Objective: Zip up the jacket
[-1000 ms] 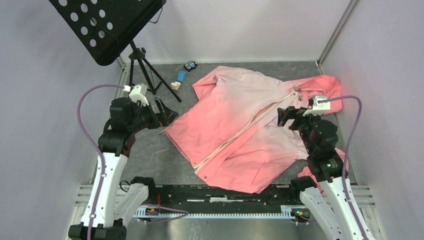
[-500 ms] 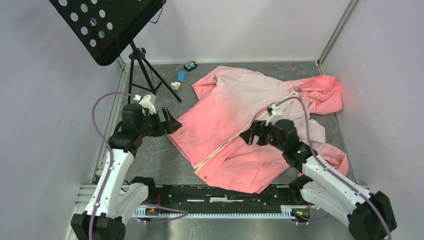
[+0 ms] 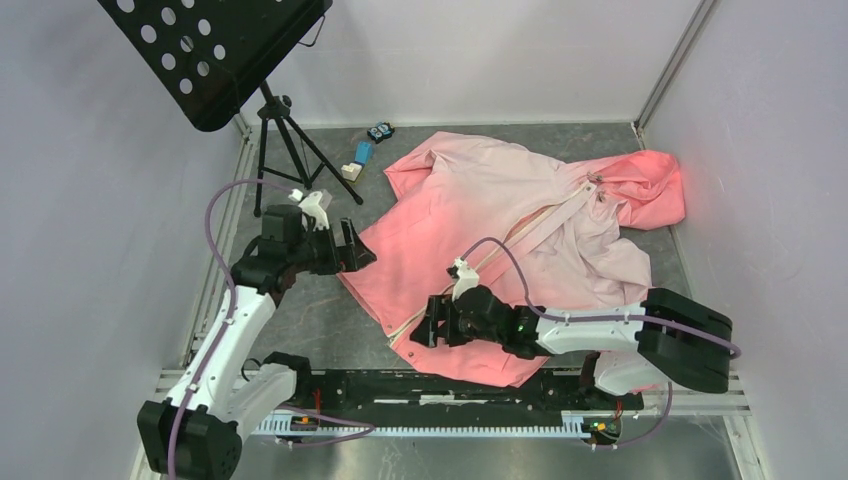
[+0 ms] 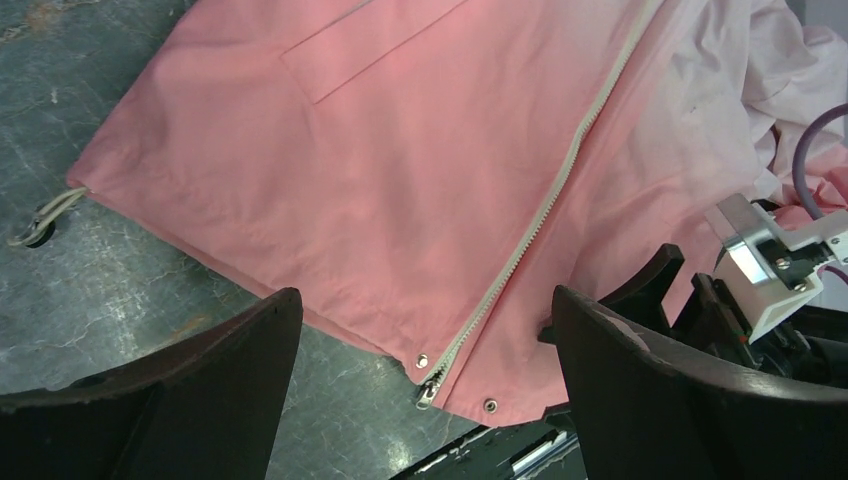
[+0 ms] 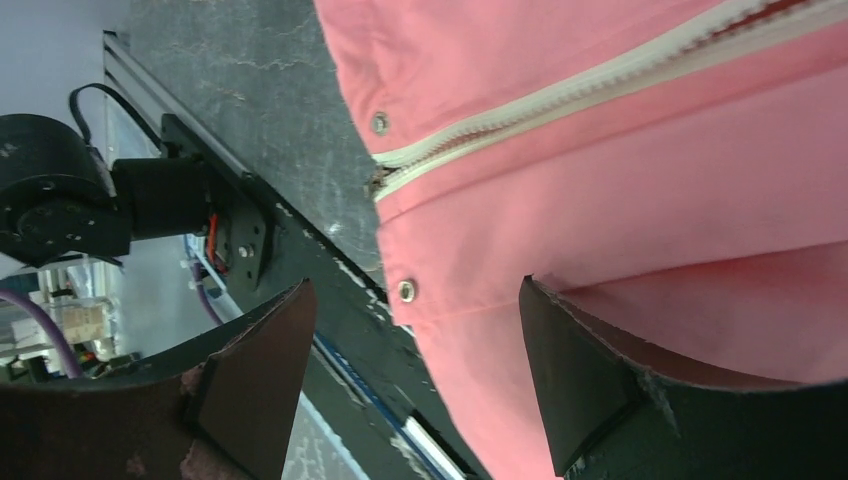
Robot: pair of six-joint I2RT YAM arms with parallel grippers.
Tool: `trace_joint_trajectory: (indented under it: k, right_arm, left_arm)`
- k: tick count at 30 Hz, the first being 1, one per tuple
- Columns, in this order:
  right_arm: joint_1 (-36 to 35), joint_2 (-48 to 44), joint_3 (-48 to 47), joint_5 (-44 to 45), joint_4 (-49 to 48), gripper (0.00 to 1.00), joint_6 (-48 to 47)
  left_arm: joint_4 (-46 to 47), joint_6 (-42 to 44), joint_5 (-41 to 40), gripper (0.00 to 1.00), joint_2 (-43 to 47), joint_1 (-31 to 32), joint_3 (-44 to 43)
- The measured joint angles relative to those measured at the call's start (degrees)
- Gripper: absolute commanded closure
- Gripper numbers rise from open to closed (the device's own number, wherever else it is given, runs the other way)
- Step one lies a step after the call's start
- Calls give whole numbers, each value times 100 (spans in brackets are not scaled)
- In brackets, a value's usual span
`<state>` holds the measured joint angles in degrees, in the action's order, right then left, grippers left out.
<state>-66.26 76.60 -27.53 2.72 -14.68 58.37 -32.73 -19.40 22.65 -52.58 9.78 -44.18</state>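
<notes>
The pink jacket (image 3: pixel 500 215) lies spread flat, hood at the far right. Its cream zipper strip (image 3: pixel 480 262) runs diagonally down to the near hem. In the left wrist view the zipper slider (image 4: pixel 428 392) sits at the hem between two metal snaps, on the jacket (image 4: pixel 400 180). My left gripper (image 3: pixel 360 250) is open and empty at the jacket's left edge; in its own view the left gripper (image 4: pixel 425 300) hovers above the hem. My right gripper (image 3: pixel 425 330) is open and empty just above the hem corner; in its own view the right gripper (image 5: pixel 415 288) straddles a snap below the zipper's bottom end (image 5: pixel 385 182).
A black music stand (image 3: pixel 215 55) on a tripod (image 3: pixel 290 150) stands at the back left. Small blue and white objects (image 3: pixel 360 152) lie behind the jacket. A black rail (image 3: pixel 430 385) runs along the near edge. A drawstring end (image 4: pixel 40 220) lies left of the jacket.
My right arm has swung from the hood area down and left to the jacket's near hem. My left gripper has moved lower at the jacket's left edge.
</notes>
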Motion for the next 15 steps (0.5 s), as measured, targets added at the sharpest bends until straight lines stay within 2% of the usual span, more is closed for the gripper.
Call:
trace_joint_trajectory:
  k: [7,15]
  right_arm:
    - [-503,249,-142,531,-153,21,789]
    - [-520,278,155,1060,-197,25,1233]
  left_arm:
    - [-13,15,-22,0,-4,258,0]
    - [-17,11,-378,0,-9,898,15]
